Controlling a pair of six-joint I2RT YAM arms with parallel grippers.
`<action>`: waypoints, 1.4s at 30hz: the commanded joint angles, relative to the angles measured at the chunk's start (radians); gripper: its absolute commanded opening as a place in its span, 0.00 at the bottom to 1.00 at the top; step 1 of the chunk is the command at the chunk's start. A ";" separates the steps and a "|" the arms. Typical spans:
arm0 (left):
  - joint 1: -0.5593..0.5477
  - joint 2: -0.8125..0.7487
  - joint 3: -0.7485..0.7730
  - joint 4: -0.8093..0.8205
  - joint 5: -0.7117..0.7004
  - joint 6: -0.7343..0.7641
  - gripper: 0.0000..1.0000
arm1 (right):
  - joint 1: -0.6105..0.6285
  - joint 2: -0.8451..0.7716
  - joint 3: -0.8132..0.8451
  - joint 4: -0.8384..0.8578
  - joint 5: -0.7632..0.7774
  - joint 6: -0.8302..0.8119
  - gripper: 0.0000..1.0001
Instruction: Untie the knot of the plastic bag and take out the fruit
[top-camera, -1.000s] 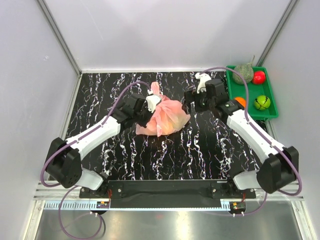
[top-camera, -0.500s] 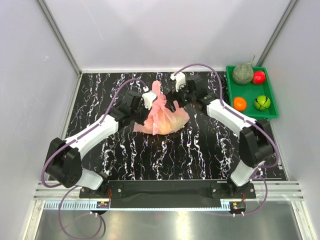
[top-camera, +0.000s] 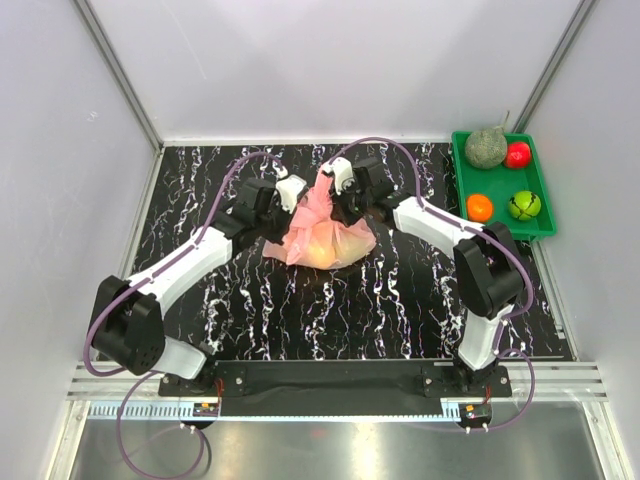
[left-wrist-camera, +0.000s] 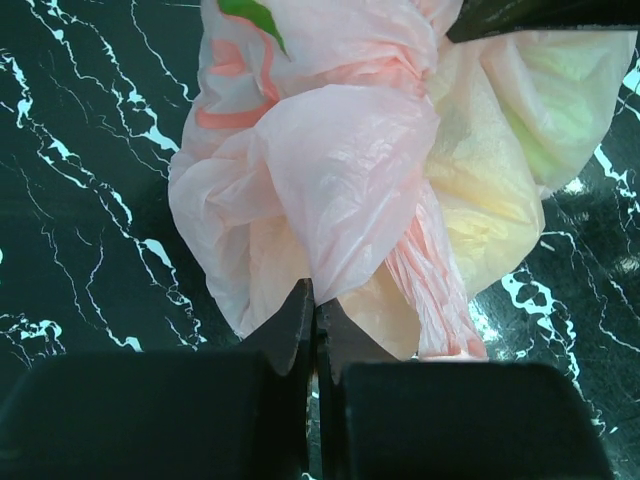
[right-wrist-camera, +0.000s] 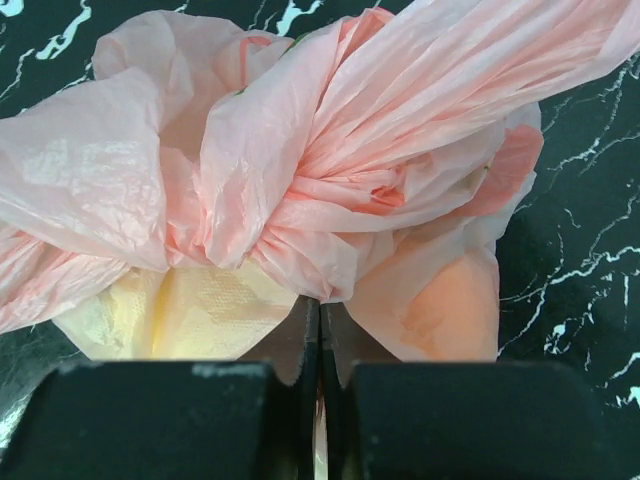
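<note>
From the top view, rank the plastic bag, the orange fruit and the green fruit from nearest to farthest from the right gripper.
1. plastic bag, mid-table, pinched at its top by the right gripper.
2. orange fruit, on the left side of the green tray.
3. green fruit, on the tray's right side, farthest out.

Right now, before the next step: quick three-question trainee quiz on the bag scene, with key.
1. True or false: the knot of the plastic bag is undone.
2. What is the right gripper pinching? A: the plastic bag. B: an orange. C: nothing.
3. Fill in: the green tray holds ____ items.
Key: 1 false; 2 A; 3 four.
</note>
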 joint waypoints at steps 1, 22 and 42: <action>0.008 -0.024 0.033 0.055 -0.056 -0.020 0.00 | 0.005 -0.011 0.030 0.009 0.096 0.028 0.00; 0.144 -0.073 -0.001 0.033 -0.386 -0.253 0.00 | -0.122 -0.321 -0.190 -0.164 0.652 0.784 0.00; 0.085 -0.229 -0.009 0.098 0.171 -0.017 0.59 | -0.086 -0.517 -0.329 0.023 0.047 0.232 0.84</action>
